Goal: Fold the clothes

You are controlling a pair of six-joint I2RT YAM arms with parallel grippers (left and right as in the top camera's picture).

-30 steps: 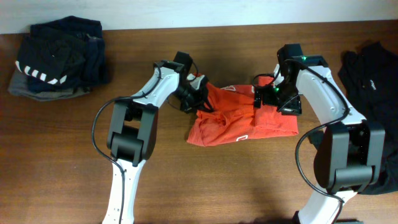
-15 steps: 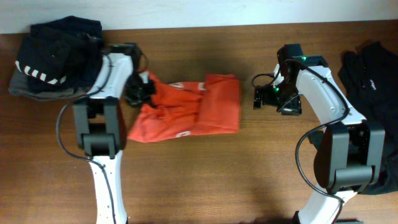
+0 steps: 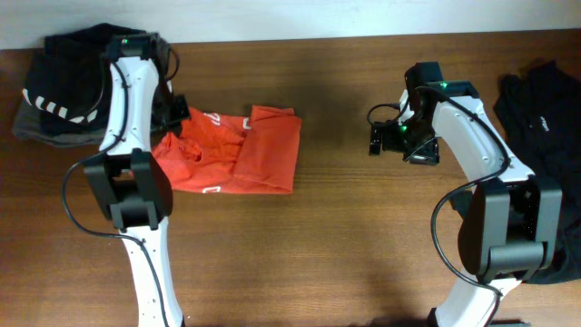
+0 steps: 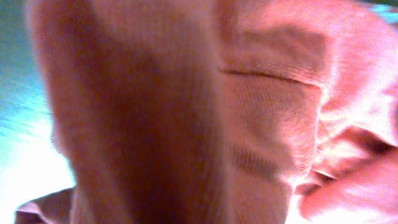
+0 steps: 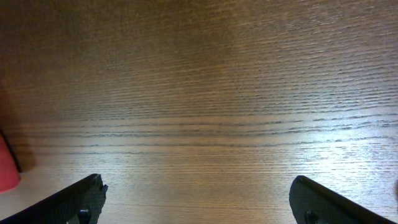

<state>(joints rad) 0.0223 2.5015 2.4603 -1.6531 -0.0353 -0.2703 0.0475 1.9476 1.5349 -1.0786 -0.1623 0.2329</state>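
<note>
The orange-red T-shirt (image 3: 245,154) lies crumpled on the wooden table, left of centre, with white lettering showing near its lower edge. My left gripper (image 3: 177,111) is at the shirt's upper left corner, shut on the cloth. Orange-red fabric (image 4: 261,93) fills most of the left wrist view and hides the fingers. My right gripper (image 3: 376,138) hovers over bare wood to the right of the shirt, apart from it. Its jaws stand open (image 5: 199,199) with nothing between them. A sliver of red (image 5: 5,167) shows at the left edge of the right wrist view.
A dark navy and grey folded pile with white stripes (image 3: 77,86) sits at the back left, just beyond the left arm. A loose black garment (image 3: 540,100) lies at the right edge. The table's back edge (image 3: 300,38) meets a pale wall.
My left arm has swung left, dragging the T-shirt across the table away from the right gripper. The right arm has stayed where it was, open.
</note>
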